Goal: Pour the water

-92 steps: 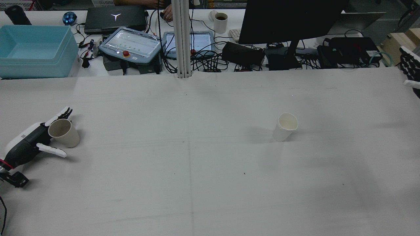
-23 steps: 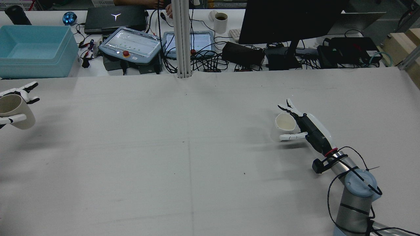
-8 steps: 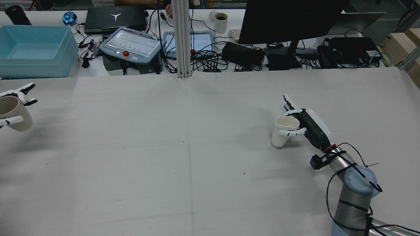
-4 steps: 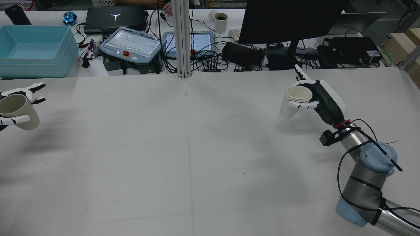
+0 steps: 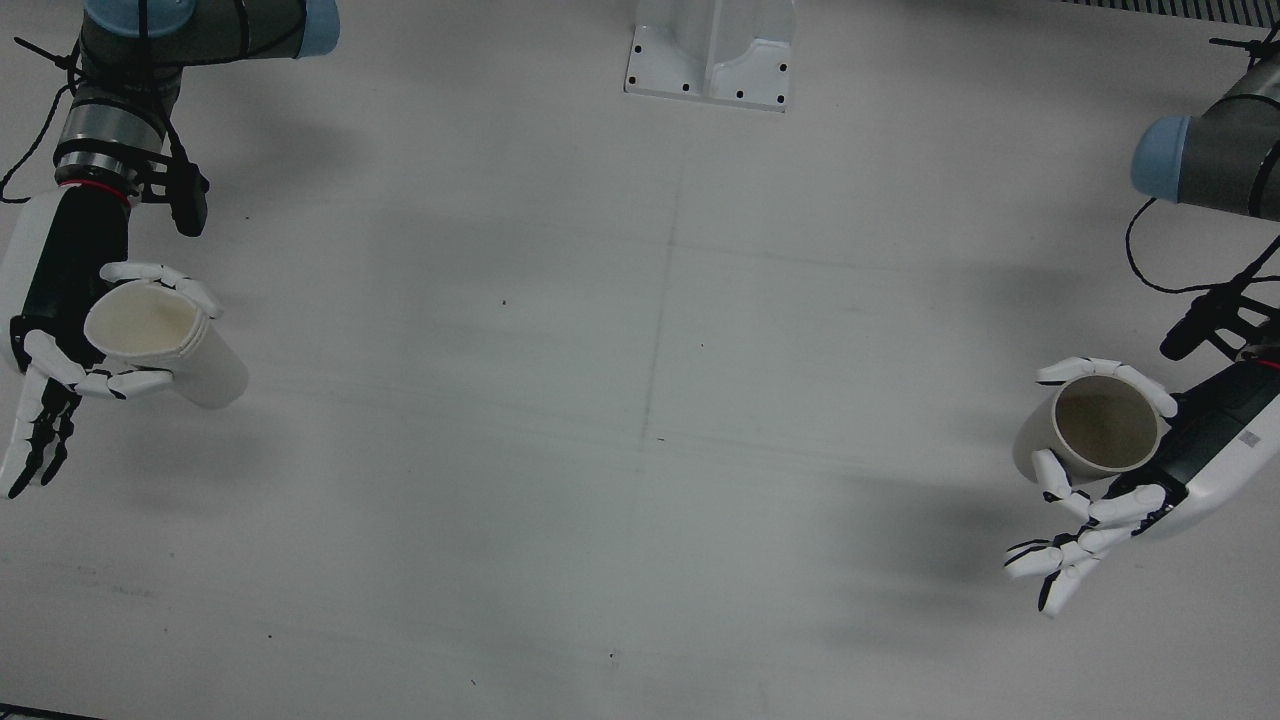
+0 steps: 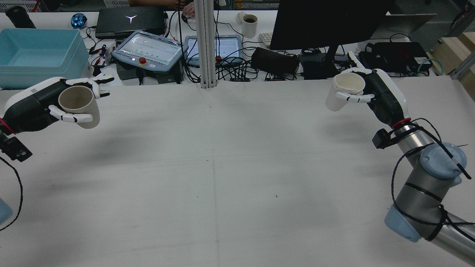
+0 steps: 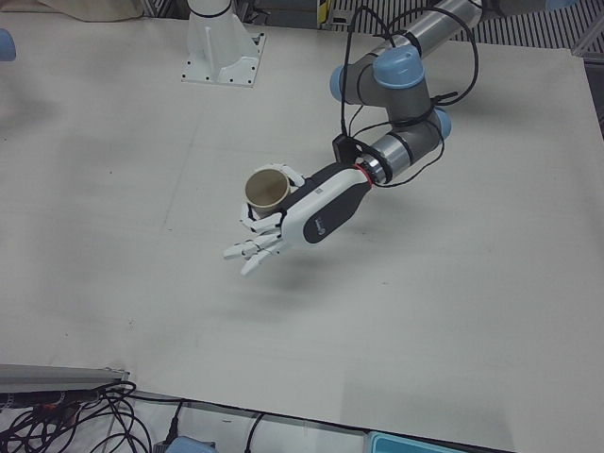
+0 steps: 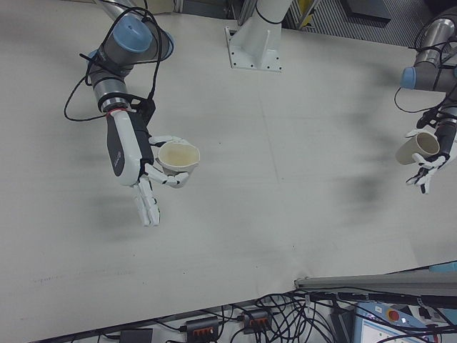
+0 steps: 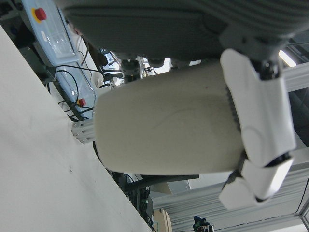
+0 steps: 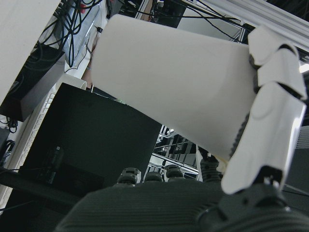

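Observation:
My left hand [image 6: 44, 107] is shut on a tan paper cup [image 6: 78, 107], held upright in the air over the table's left side in the rear view. The front view shows that cup [image 5: 1100, 432] dark inside, with some fingers [image 5: 1060, 570] spread beyond it. My right hand [image 6: 374, 94] is shut on a white paper cup [image 6: 343, 92], lifted high near the far right edge. That white cup [image 5: 165, 340] tilts slightly in the front view. The two cups are far apart. Whether either holds water I cannot tell. Each hand view is filled by its own cup [image 9: 164, 130] [image 10: 174, 92].
Beyond the table's far edge stand a blue bin [image 6: 37, 55], two teach pendants [image 6: 148, 50], a black monitor [image 6: 326, 22], a mug [image 6: 249, 24] and tangled cables. A white post [image 6: 206, 44] rises at the middle of the far edge. A person's hand [image 6: 187, 9] rests there.
The right hand closed on the white cup and lifted it up and away from the table. The left hand rose and carried the tan cup inward, to the right in the rear view.

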Motion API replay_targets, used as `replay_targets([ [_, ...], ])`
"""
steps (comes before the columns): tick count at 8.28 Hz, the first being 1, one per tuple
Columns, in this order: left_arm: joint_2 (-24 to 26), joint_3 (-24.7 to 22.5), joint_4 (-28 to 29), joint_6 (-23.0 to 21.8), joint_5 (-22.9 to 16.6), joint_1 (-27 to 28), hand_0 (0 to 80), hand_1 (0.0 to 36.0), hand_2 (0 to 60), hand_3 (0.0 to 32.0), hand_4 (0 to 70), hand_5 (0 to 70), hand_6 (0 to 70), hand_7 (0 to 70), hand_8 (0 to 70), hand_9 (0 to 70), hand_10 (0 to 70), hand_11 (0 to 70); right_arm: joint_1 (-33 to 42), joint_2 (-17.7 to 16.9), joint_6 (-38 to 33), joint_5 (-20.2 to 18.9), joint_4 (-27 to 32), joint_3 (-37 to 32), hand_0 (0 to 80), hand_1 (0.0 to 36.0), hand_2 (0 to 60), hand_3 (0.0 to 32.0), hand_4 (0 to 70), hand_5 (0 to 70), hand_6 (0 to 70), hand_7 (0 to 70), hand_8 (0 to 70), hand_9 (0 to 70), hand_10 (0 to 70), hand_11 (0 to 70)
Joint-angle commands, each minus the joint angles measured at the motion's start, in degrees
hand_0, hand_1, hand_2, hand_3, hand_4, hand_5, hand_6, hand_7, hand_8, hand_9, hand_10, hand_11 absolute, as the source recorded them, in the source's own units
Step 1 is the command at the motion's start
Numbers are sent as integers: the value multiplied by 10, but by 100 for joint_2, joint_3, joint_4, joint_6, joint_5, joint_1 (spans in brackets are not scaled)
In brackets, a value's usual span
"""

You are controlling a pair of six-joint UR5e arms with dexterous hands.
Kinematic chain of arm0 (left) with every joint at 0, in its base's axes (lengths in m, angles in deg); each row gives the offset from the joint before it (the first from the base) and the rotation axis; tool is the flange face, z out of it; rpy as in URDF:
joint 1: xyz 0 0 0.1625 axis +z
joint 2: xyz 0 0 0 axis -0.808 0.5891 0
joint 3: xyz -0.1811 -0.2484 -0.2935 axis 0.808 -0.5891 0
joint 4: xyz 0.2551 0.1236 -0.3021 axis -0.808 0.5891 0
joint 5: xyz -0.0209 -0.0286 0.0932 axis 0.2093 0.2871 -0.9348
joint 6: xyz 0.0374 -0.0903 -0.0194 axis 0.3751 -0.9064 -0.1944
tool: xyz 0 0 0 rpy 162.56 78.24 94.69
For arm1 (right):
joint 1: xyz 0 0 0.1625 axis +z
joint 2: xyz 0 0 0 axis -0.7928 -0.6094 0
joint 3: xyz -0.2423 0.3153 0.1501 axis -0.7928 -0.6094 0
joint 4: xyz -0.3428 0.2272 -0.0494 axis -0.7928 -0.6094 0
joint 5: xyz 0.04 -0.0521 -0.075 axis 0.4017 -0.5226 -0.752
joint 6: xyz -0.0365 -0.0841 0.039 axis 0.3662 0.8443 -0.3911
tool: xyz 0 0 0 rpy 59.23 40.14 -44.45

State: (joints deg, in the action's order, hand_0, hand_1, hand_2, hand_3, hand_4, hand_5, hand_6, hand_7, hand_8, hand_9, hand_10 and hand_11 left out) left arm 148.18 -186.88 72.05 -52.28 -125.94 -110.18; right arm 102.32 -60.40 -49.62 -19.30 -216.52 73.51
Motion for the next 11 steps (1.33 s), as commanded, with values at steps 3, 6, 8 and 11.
replay_targets([
  [3, 1536, 11, -1017, 395, -154, 1099, 463, 360, 600, 0, 332, 700, 119, 111, 13, 8, 102, 172, 180, 92, 123, 32, -37, 341, 561, 236, 270, 0, 571, 379, 62, 69, 2, 0, 37, 66],
  [6, 1844, 212, -1062, 580, 101, 1829, 461, 360, 600, 0, 333, 700, 122, 113, 14, 11, 104, 175, 94, 985, 1454, 41, -617, 720, 589, 253, 271, 0, 614, 436, 87, 116, 7, 9, 38, 69],
  [8, 2055, 310, -1167, 598, 119, 1857, 461, 360, 600, 0, 331, 700, 122, 112, 14, 11, 104, 175, -265, 1391, 2081, 59, -618, 738, 588, 251, 275, 0, 640, 442, 93, 120, 8, 10, 46, 80],
  [11, 2074, 398, -1158, 589, 110, 1857, 460, 360, 600, 0, 328, 700, 122, 109, 14, 10, 104, 174, -881, 1358, 3328, 59, -618, 1536, 603, 258, 250, 0, 583, 461, 96, 131, 9, 12, 47, 84],
])
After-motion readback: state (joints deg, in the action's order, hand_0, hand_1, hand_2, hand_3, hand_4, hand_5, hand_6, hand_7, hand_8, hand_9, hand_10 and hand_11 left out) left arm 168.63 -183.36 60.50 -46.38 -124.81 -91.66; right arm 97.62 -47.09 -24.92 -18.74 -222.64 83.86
